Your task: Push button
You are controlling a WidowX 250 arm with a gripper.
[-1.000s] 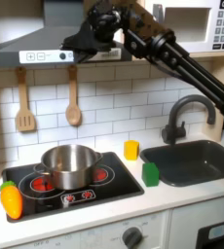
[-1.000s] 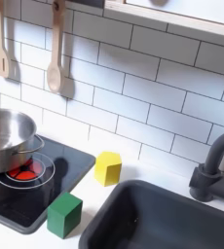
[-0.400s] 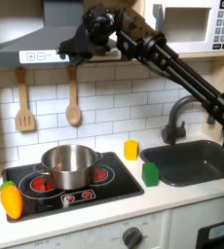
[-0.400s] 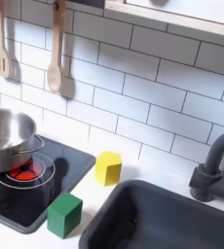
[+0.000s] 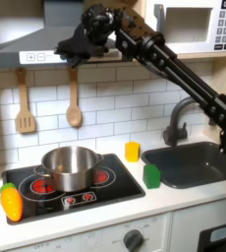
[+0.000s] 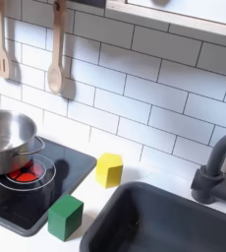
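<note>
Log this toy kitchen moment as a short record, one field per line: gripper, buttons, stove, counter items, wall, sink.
gripper: gripper up at the range hood, jaw state unclear
buttons: row of buttons on the hood's front panel
stove: steel pot on the cooktop
counter items: yellow block, green block, toy carrot
wall: wooden spatula and wooden spoon hanging
sink: dark basin with faucet
</note>
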